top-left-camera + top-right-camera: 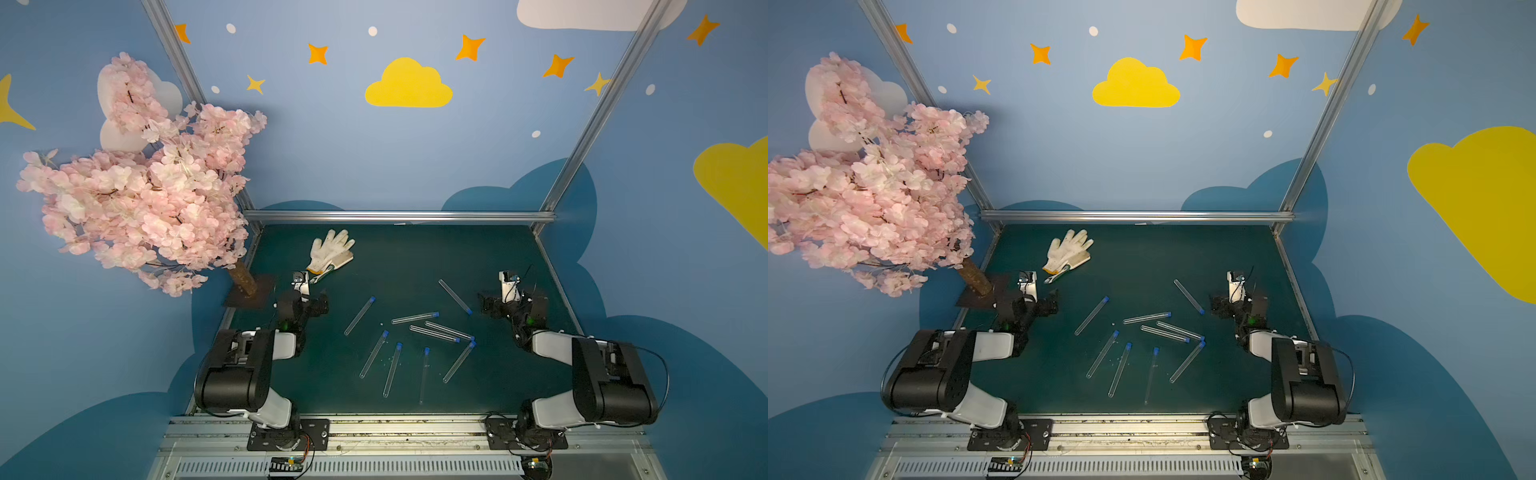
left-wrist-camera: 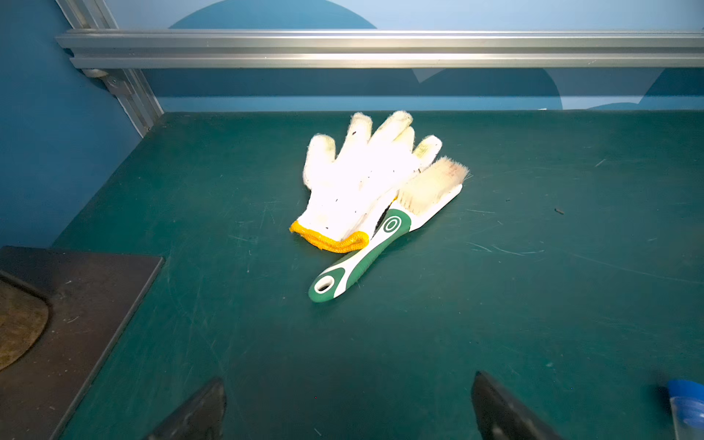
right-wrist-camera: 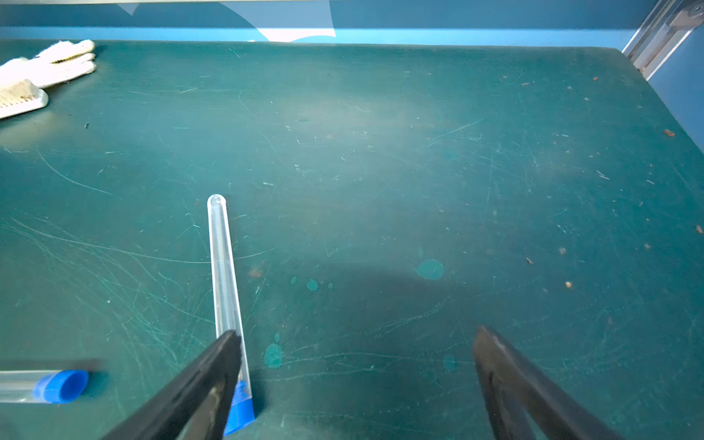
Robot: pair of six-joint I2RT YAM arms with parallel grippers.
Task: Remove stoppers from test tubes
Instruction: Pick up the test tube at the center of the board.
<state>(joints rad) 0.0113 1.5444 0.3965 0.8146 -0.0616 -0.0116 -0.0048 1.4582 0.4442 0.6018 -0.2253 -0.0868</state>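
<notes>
**Both pincers apart and empty; capped tube beside my right pincer**

My left pincer [image 2: 348, 379] stands wide apart, holding nothing. It faces the glove [image 2: 354, 179] and brush [image 2: 365, 244], and one blue stopper [image 2: 685, 392] shows at the wrist view's edge.

Nine tubes [image 1: 415, 318] lie flat and scattered mid-counter, all stoppers apparently on.

My right pincer [image 3: 357, 332] is likewise apart and empty. The nearest tube [image 3: 224, 274] lies just beside its inner finger; contact cannot be told. Its long axis runs away toward the far rail [image 1: 399, 216], with its stopper [image 3: 240, 411] at my end. I judge the right arm nearer.

The counter [image 3: 419, 152] is flat, scratched and crumb-strewn, with open room around that tube.
</notes>
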